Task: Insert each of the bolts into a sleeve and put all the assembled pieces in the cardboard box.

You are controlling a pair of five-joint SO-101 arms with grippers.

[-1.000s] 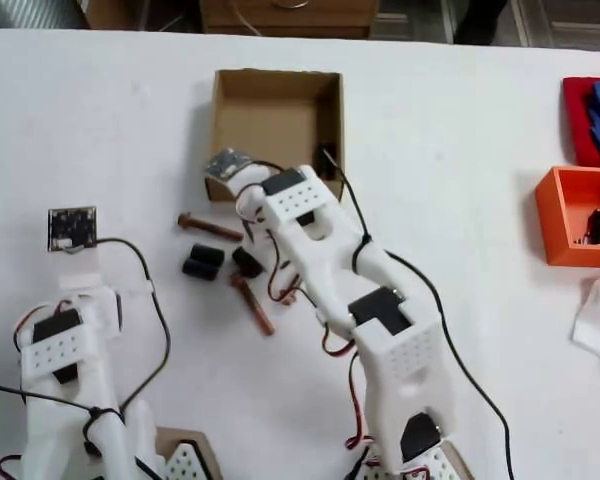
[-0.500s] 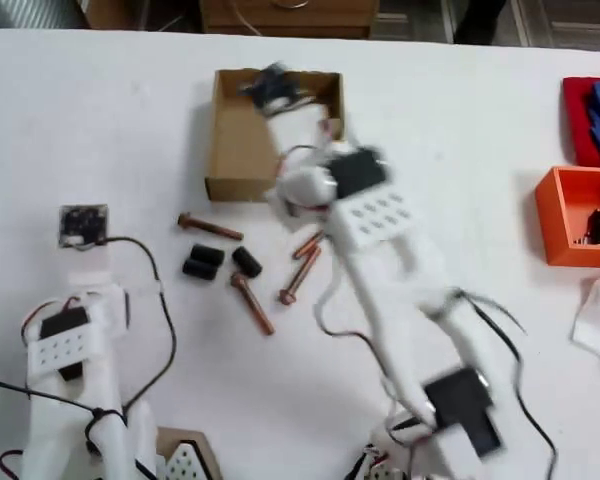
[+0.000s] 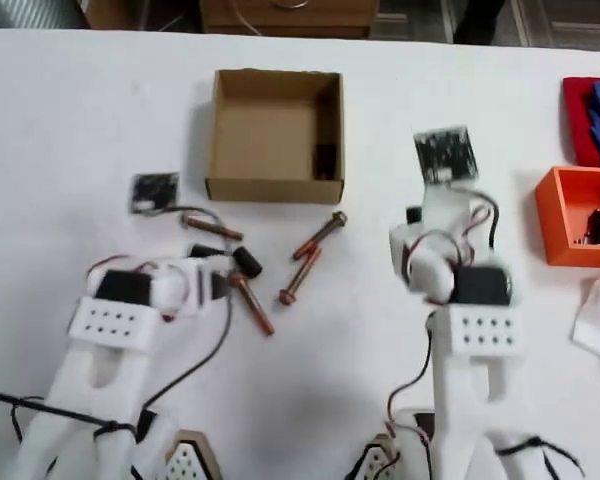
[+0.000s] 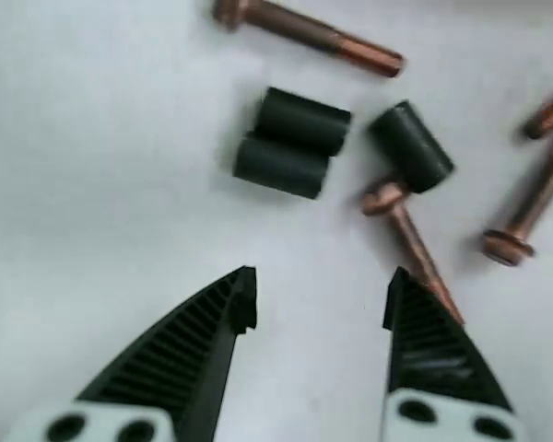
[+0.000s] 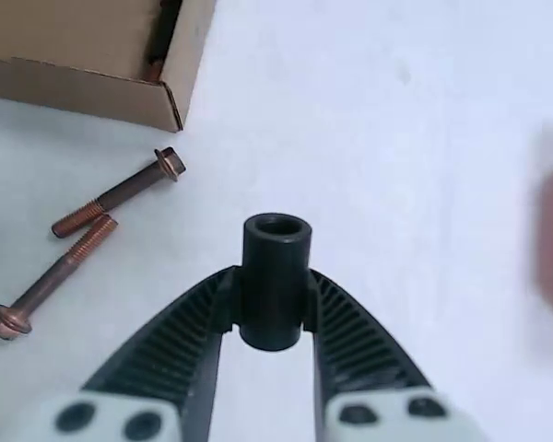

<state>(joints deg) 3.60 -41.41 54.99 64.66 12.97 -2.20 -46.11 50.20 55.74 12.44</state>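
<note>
Right wrist view: a black sleeve (image 5: pixel 276 241) is pinched between the fingers of the right gripper (image 5: pixel 273 281). It is gripped around much of its body, and its upper end stands proud of the fingertips. Its long axis is run across the fingers, open bore pointed up toward the wrist camera — a clear entry for a bolt. The cardboard box (image 5: pixel 92 87) is seen ahead and off to one side of this gripper. Two copper bolts (image 5: pixel 120 195) are laid on the table (image 5: pixel 396 138) between, well apart from the sleeve.

The left gripper (image 4: pixel 322 281) is spread above the table, nothing between its fingers. Just ahead of it a pair of sleeves (image 4: pixel 293 143) is laid side by side, touching. A third sleeve (image 4: pixel 411 147) is set beside them, with the head of a bolt (image 4: pixel 413 241) butted against it. That bolt's shank is run back toward one fingertip, its end hidden behind that finger.

Judged step: a bolt is to be fetched by the left gripper and fed into the held sleeve. The nearest bolt is best taken across the shank, close to the head, so the threaded end is left free. The shank should be brought co-axial with the bore before any push — with skew, the sleeve is likely to be levered in the grip.
</note>
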